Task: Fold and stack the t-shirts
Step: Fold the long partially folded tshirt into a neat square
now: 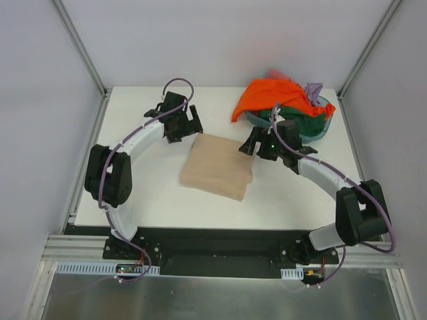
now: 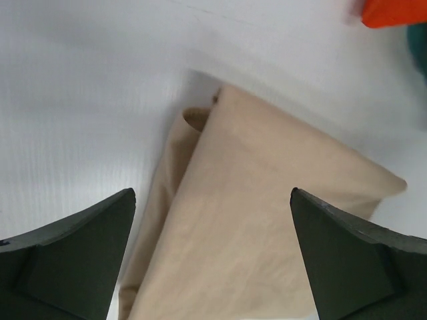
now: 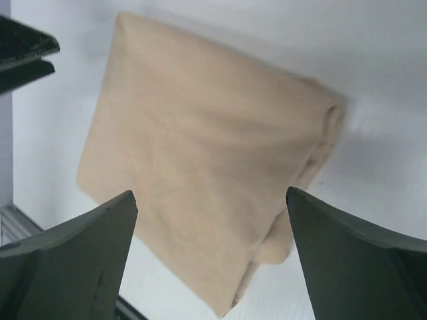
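Note:
A tan-beige t-shirt [image 1: 218, 166] lies folded into a rough square in the middle of the white table; it also shows in the left wrist view [image 2: 253, 220] and the right wrist view [image 3: 200, 160]. An orange t-shirt [image 1: 267, 95], a dark green one [image 1: 305, 123], a lilac one [image 1: 313, 87] and a pinkish red one [image 1: 277, 73] are heaped on the teal basin [image 1: 324, 127] at the back right. My left gripper [image 1: 189, 122] is open and empty above the folded shirt's far left corner. My right gripper [image 1: 257, 145] is open and empty by its right edge.
The teal basin sits near the table's back right corner. Grey walls with metal frame posts [image 1: 80, 47] surround the white table [image 1: 147, 200]. A black rail [image 1: 220, 243] and the arm bases run along the near edge.

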`<state>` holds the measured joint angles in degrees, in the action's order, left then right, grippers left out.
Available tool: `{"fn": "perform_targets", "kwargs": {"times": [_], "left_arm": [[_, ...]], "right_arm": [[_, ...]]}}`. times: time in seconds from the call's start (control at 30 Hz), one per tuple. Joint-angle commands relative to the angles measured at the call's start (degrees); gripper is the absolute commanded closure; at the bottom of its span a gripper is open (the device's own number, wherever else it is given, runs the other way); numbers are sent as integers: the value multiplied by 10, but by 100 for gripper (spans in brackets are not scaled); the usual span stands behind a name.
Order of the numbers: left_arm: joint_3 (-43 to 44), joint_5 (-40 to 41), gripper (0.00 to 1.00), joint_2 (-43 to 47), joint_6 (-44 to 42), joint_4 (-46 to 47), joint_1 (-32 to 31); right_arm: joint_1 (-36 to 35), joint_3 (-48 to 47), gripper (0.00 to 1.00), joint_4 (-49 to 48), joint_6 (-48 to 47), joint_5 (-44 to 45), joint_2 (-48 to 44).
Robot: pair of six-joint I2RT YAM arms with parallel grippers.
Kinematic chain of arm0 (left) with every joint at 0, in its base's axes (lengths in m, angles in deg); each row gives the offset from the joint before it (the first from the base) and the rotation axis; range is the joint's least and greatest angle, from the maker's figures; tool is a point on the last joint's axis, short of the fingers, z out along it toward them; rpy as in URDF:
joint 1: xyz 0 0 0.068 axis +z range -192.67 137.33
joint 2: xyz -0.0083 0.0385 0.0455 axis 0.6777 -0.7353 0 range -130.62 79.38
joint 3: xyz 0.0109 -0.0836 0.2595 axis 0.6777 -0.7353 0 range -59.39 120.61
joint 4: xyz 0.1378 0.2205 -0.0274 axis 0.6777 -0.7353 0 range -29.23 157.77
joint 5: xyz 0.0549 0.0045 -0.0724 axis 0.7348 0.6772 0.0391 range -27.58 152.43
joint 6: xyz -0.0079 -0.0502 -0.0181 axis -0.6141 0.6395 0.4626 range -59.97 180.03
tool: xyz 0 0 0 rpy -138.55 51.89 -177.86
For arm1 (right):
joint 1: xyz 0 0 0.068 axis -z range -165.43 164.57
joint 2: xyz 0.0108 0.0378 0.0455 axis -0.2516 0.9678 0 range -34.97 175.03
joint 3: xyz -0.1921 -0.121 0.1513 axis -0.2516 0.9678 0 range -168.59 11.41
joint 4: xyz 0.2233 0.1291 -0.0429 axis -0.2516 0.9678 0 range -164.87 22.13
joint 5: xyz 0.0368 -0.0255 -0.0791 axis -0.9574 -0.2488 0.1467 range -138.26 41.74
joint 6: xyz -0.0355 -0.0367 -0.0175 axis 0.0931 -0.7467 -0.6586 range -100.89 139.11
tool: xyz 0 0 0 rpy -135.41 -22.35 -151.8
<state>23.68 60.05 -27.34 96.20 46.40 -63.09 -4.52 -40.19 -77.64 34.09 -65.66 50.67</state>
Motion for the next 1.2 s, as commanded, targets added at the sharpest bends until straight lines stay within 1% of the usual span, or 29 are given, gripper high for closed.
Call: {"fn": "perform_targets", "kwargs": {"times": [0.0,0.07,0.13,0.33,0.53,0.6,0.67,0.73,0.87,0.93,1.07,1.17], "left_arm": [[-54,10,1,77,-21,-2,-29],[-69,-10,1,74,-14,-1,-32],[-81,-23,1,69,-7,-1,-33],[-134,-18,1,77,4,5,-34],[-170,-11,1,77,8,12,-34],[-174,-14,1,71,9,14,-34],[-179,-15,1,67,10,15,-34],[-187,-17,1,64,11,15,-34],[-210,-25,1,74,21,15,-34],[-229,-43,1,83,30,17,-34],[-292,-52,1,119,58,33,-37],[-329,-53,1,149,80,43,-47]], "right_arm": [[-58,39,4,21,22,-2,-46],[-74,45,4,25,29,37,-39],[-81,41,4,43,30,45,-26],[-101,27,4,52,35,40,25],[-124,40,4,53,44,54,29],[-125,39,4,51,48,42,36],[-125,38,1,44,56,24,40],[-126,43,6,34,64,15,37],[-126,55,8,30,72,16,7],[-125,64,14,7,80,5,-5],[-123,83,41,-50,108,-41,-12],[-122,85,56,-86,123,-68,-7]]}}
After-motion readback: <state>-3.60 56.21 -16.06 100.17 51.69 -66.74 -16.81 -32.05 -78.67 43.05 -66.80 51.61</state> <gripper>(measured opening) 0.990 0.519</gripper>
